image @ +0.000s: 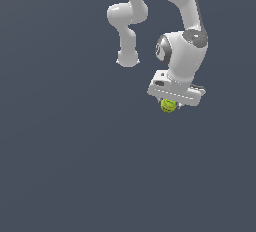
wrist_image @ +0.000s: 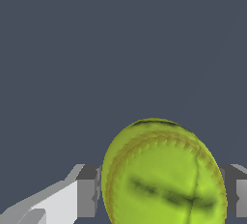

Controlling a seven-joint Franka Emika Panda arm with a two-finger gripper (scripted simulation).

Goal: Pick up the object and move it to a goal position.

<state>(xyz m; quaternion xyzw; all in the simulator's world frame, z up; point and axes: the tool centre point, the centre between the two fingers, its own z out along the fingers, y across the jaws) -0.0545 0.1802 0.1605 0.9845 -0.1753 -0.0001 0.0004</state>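
The small yellow-green ball with dark seam marks sits right under the white gripper in the exterior view, only its top edge covered by the hand above it. In the wrist view the ball fills the space between the two grey fingers, which press against its sides. The gripper is shut on the ball. I cannot tell from these frames whether the ball rests on the surface or hangs above it.
The white arm comes down from the top of the exterior view, with its elbow to that view's left. A plain dark grey-blue surface lies all around.
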